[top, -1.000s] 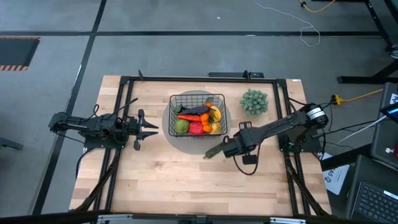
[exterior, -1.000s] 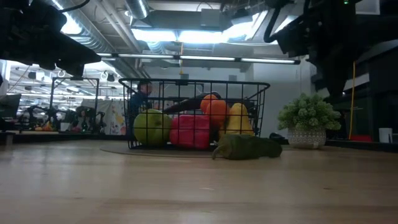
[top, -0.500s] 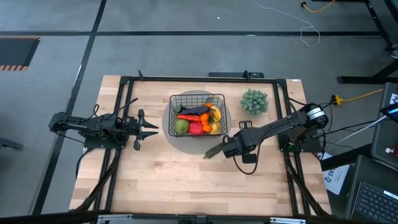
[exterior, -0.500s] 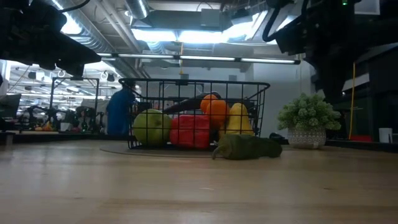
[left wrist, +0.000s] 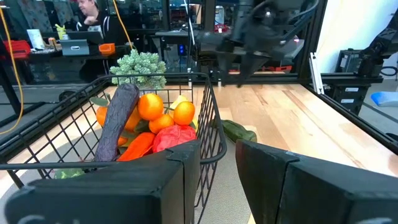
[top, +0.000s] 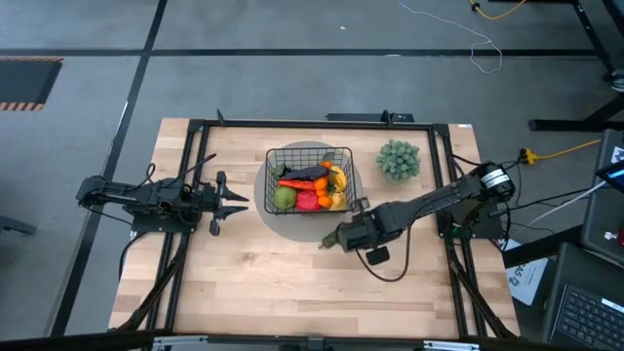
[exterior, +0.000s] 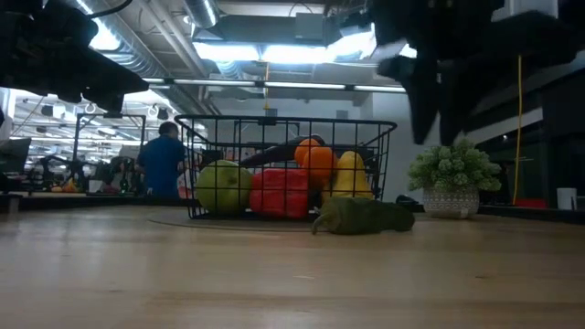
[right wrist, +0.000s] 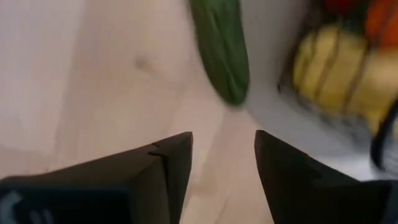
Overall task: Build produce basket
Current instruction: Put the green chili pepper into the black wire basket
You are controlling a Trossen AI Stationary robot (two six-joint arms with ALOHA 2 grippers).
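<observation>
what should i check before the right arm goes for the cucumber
1. Cucumber lies free on the table, outside the basket: ok.
2. Right gripper fingers apart, nothing held: ok.
3. Right gripper lined up over the cucumber's thick middle: not ok, the wrist view shows only its end ahead of the fingers.
4. Cucumber clear of the basket wall for a finger on that side: cannot tell.
5. Room in the basket on top of the other produce: cannot tell.
6. Left gripper parked on the basket's far side, out of the way: ok.
</observation>
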